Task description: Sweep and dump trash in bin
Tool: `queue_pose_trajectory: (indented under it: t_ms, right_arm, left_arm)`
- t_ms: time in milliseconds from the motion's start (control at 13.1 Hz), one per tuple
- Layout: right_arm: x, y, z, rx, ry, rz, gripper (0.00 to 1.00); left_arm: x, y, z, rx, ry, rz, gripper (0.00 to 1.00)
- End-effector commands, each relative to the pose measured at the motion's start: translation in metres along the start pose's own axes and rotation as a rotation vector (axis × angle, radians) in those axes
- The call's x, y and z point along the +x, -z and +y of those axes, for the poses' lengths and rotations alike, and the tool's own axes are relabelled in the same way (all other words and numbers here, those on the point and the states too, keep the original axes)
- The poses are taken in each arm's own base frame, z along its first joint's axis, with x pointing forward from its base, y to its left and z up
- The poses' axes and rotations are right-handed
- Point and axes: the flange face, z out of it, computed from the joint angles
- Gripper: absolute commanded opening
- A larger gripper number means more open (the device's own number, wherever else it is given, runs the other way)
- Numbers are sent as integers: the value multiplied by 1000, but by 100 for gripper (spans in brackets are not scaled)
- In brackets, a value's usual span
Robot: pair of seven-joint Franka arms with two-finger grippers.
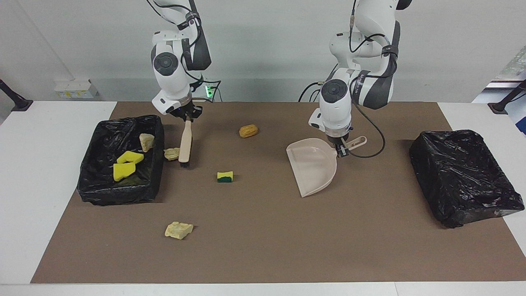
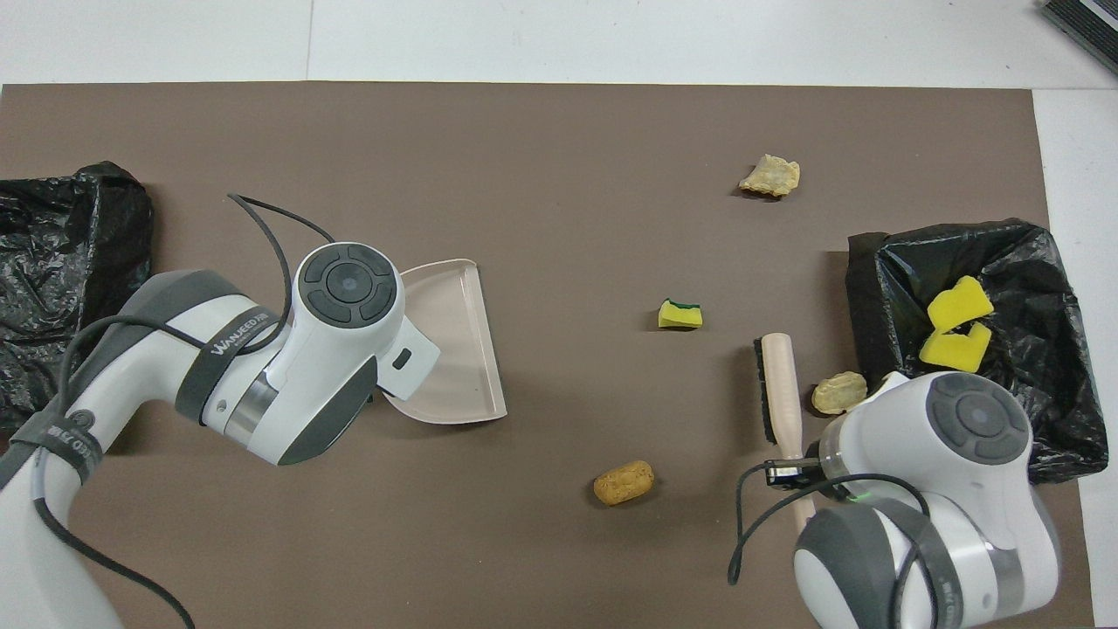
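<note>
Facing view: right gripper [image 1: 187, 116] pinches the brush [image 1: 185, 144]; left gripper [image 1: 341, 149] pinches the dustpan [image 1: 312, 166].

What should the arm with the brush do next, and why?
Probably nudge the brush sideways against the pale chunk lying between it and the open bin. The right gripper holds the brush there, while the left gripper waits with the dustpan.

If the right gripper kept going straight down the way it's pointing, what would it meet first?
Probably the brown mat, beside the pale chunk by the bin. The right gripper points down, shut on the brush, whose bristle end would likely touch first.
</note>
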Motion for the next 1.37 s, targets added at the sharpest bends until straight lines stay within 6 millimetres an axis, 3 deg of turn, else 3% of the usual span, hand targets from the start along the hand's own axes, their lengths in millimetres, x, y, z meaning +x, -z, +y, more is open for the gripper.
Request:
queue_pose_trajectory:
  t_ms: [0, 152, 381, 533, 762, 838, 990, 1067, 1143, 1295]
  right_arm:
    - [4, 17, -35, -45, 62, 8, 0]
    - [-3, 20, -25, -267, 105, 29, 0]
    - [-6, 16, 8, -416, 120, 40, 0]
    - [-7, 4, 48, -412, 43, 34, 0]
    - [-18, -8, 76, -431, 7, 35, 0]
    - [-21, -13, 80, -431, 2, 30, 0]
    - [-21, -51, 83, -403, 10, 50, 0]
    - [-16, -60, 93, -382, -5, 35, 0]
    - [-13, -58, 91, -364, 1, 40, 0]
    - [-7, -58, 64, -211, -30, 21, 0]
  left_arm:
    - [0, 0, 14, 13, -32, -18, 0]
    - [6, 0, 19, 21, -46, -12, 0]
    - [4, -1, 20, 19, -45, -16, 0]
    - [3, 0, 21, 15, -44, -19, 0]
    - [3, 0, 21, 18, -44, -17, 0]
    - [4, 0, 21, 18, -47, -15, 0]
    - [5, -2, 22, 17, -44, -12, 0]
    - [4, -2, 22, 18, -42, -8, 0]
    - [4, -2, 22, 18, -42, -8, 0]
    - [5, -2, 22, 23, -43, -3, 0]
